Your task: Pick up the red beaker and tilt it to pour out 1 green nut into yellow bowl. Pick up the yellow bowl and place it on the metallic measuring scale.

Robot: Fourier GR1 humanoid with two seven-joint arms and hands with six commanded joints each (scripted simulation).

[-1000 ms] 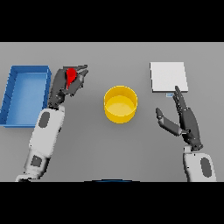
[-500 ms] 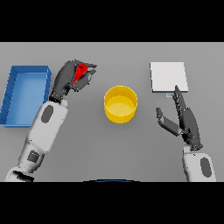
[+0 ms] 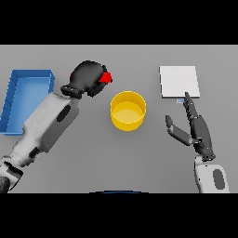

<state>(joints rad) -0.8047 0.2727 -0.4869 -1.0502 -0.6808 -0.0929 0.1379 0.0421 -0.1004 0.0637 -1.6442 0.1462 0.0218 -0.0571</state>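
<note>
Beaker held up beside the bowl

The left hand (image 3: 87, 78) grips the red beaker (image 3: 106, 77), just left of the yellow bowl (image 3: 128, 110). The right hand (image 3: 196, 128) waits open.

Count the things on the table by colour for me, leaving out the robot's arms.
Red: 1, the beaker, held in the left robot hand.
Yellow: 1, the bowl.
Blue: 1, the tray.
White or metallic: 1, the scale.
Total: 4.
</note>
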